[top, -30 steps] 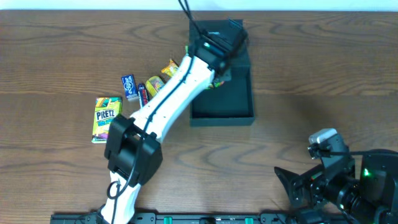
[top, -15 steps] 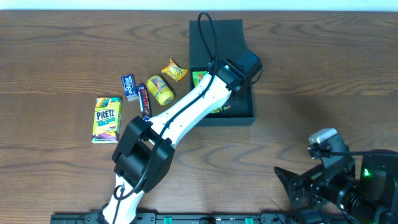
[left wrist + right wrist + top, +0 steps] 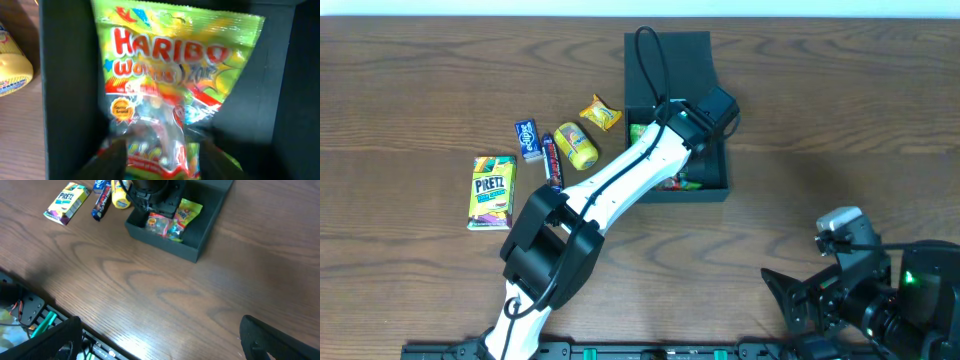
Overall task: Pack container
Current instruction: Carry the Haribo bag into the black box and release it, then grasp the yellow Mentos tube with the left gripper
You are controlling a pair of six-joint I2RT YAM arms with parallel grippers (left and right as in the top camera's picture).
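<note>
Far left on the wooden surface (image 3: 420, 80) lies the Pretz box (image 3: 492, 191), flat and well apart from the container. Next come a blue packet (image 3: 528, 139), a dark bar (image 3: 552, 161), a yellow tub (image 3: 577, 145) and a yellow sweet (image 3: 600, 113), in a loose cluster just left of the container and all outside it. The container (image 3: 675, 192) sits at the middle far side of the surface, its lid (image 3: 670, 55) folded back flat behind it. Inside lies a Haribo bag (image 3: 165, 75), which looks to be the only item packed. The left arm reaches across the cluster, so the left hand (image 3: 162, 155) hangs low over the container. Its fingers (image 3: 112, 160) are blurred and stand partly apart, with the lower end of the bag between them. Whether they pinch the bag or have let it go cannot be told. Far right, near the front edge, the right hand (image 3: 160, 330) is parked well away from everything, its fingers spread wide with nothing between them. The task therefore seems to be at an early stage: one snack is in, five wait on the surface, and the lid is not yet shut. The likely next needs are a clear release of the bag, then a trip to the cluster for each piece, with the larger Pretz box needing room beside the bag.
</note>
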